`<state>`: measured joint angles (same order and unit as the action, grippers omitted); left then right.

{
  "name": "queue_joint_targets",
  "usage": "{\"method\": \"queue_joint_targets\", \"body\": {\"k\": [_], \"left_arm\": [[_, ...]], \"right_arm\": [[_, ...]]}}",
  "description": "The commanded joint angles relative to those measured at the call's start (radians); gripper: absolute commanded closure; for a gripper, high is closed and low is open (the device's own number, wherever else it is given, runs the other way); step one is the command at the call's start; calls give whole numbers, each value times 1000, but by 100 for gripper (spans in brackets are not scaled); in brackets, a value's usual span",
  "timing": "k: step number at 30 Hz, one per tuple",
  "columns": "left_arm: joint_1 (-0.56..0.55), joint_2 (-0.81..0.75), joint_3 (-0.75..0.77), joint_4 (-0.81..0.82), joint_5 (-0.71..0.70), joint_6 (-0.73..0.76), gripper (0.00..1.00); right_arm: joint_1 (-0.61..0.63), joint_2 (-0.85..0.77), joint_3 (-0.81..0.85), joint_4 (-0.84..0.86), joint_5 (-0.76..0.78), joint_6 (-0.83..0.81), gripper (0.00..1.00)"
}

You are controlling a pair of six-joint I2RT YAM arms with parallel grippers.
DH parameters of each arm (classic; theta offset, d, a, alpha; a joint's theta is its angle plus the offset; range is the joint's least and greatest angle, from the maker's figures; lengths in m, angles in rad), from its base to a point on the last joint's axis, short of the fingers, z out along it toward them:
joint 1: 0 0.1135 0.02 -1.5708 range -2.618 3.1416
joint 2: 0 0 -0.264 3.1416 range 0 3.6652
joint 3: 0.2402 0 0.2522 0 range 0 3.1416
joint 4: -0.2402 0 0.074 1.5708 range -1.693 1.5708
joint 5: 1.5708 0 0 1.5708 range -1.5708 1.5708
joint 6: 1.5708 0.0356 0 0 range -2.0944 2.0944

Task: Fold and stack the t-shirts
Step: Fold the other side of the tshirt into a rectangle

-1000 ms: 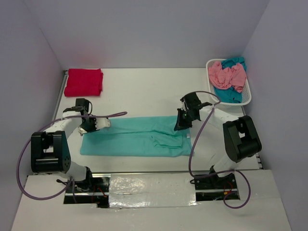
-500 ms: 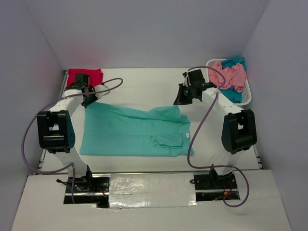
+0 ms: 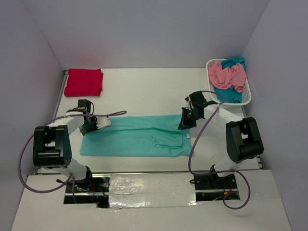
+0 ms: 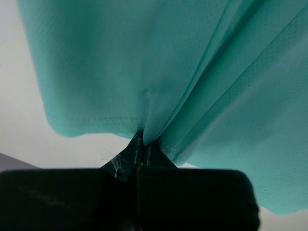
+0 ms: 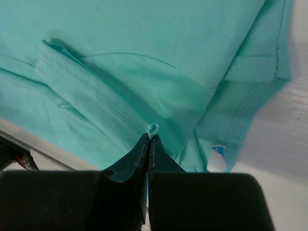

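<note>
A light mint-teal t-shirt [image 3: 134, 137] lies as a long flat band across the middle of the table. My left gripper [image 3: 97, 124] is at its far left corner, shut on the hem [image 4: 143, 138], and the cloth [image 4: 120, 62] fans away from the tips. My right gripper [image 3: 185, 123] is at the far right edge near the collar, shut on a small pinch of cloth [image 5: 151, 131]. A crimson red t-shirt [image 3: 84, 82] lies folded at the back left. A salmon pink t-shirt [image 3: 226, 74] and a darker teal-blue t-shirt [image 3: 234, 95] are heaped in the basket.
The white lattice basket [image 3: 231, 103] stands at the back right against the wall. A white label with a blue tab [image 5: 219, 155] shows at the shirt's collar. Grey walls close in the table on three sides.
Half a second ago both arms held the shirt's far edge stretched toward the back. They have come back toward me with it, and the shirt lies as a narrower band again.
</note>
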<state>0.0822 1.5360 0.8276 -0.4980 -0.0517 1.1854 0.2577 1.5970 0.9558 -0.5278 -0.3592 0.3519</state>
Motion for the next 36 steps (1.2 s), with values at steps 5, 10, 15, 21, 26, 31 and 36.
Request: {"method": "queue_joint_targets", "body": {"k": [5,10,15,21,26,31,36], "left_arm": [[-4,-28,-42,-16,-43,102,100],[-9,-19,-33,10,-36,88,100],[-12,26,60,-74,-7,63,1],[14,13,224,-152,44,39,1],[47,12,437,-157,107,-91,1],[10,33,657,-286,351,-226,1],[-256,85,743,-379,484,-384,1]], "right_arm": [[6,-101,-57,40,-24,6,100],[11,-92,-95,63,-61,22,100],[12,-74,-115,92,-76,32,100],[21,-48,-127,123,-73,42,100],[25,-25,-137,144,-64,48,100],[25,-19,-155,138,-40,36,100],[23,-12,-154,141,-26,25,100]]}}
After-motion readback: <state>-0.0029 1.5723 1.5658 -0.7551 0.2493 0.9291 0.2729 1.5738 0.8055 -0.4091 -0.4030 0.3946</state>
